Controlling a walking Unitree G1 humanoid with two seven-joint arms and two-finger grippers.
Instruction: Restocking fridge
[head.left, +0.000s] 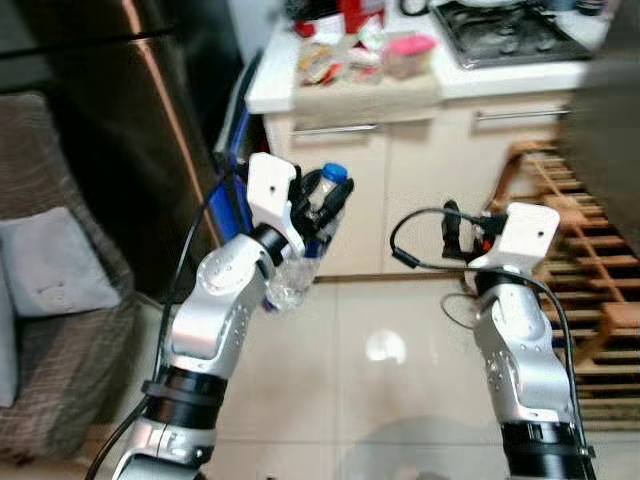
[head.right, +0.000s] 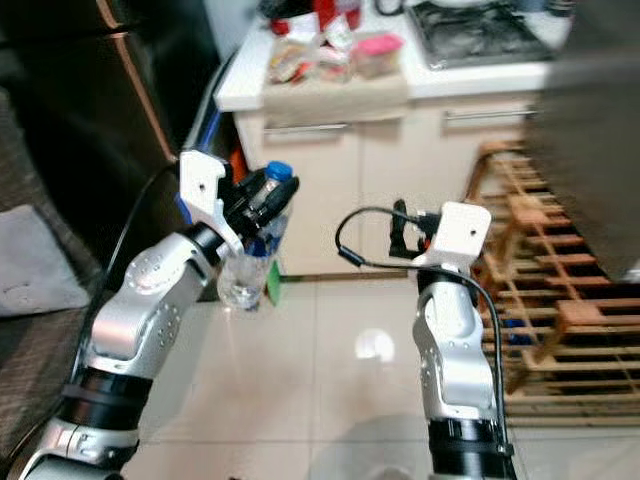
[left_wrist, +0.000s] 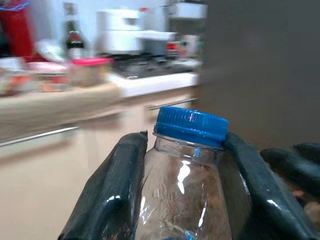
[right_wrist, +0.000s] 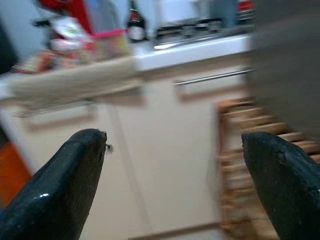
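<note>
Bottle (head.left: 300, 265) clamped in raised left claw (head.left: 325, 205); right claw (right_wrist: 175, 170) raised, fingers spread.

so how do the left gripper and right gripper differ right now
The left gripper is shut on a clear bottle with a blue cap, gripping its neck; the right gripper is open and holds nothing. The left sits nearer the dark fridge, the right nearer the wooden rack. Both are raised above the tiled floor.
</note>
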